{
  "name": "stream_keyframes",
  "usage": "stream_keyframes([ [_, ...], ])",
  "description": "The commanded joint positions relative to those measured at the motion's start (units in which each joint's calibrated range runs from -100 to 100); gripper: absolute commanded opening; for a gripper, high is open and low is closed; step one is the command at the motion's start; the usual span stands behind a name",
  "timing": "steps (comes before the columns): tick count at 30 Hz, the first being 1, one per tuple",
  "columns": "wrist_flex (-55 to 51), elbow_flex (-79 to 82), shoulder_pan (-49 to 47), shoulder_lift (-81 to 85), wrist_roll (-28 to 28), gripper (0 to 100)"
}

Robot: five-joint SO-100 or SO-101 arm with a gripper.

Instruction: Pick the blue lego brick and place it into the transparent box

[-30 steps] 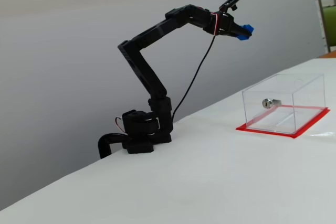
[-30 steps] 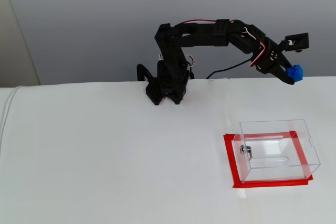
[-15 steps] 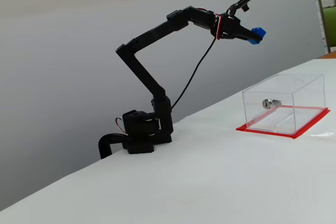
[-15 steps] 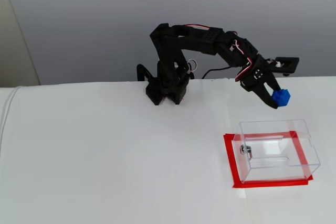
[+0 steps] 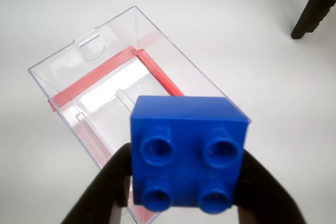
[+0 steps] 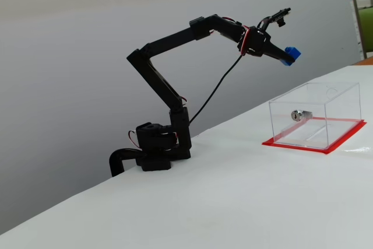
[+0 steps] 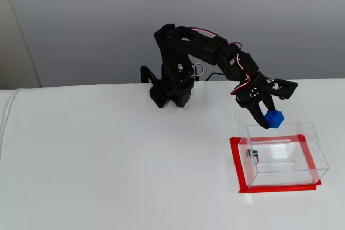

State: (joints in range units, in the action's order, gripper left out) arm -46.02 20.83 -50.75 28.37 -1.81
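Observation:
My gripper (image 5: 186, 203) is shut on the blue lego brick (image 5: 187, 150), whose studs face the wrist camera. The brick (image 6: 292, 55) hangs high in the air, above and left of the transparent box (image 6: 315, 115) in a fixed view. In another fixed view the brick (image 7: 274, 119) sits over the box's far rim (image 7: 275, 126), held by the gripper (image 7: 269, 117). The transparent box (image 5: 115, 87) is open-topped, stands on a red base and carries a silver lock fitting (image 6: 300, 114) on one wall.
The arm's base (image 7: 170, 87) stands at the back edge of the white table (image 7: 118, 165). A black cable (image 6: 215, 91) hangs from the wrist down behind the table. A dark stand leg (image 5: 314, 3) shows at the top right of the wrist view.
The arm has stretched out and lowered toward the transparent box, carrying the blue brick from well behind the box to over its far rim.

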Motion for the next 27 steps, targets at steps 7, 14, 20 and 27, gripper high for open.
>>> stream_keyframes([
  [7,2.76,-1.48,0.36,-6.35,0.19,14],
  [14,7.20,-1.48,-0.60,-9.58,0.40,14],
  [20,7.46,-1.48,-1.27,-10.43,0.50,14],
  [27,7.46,-1.48,-1.41,-10.43,0.50,18],
])
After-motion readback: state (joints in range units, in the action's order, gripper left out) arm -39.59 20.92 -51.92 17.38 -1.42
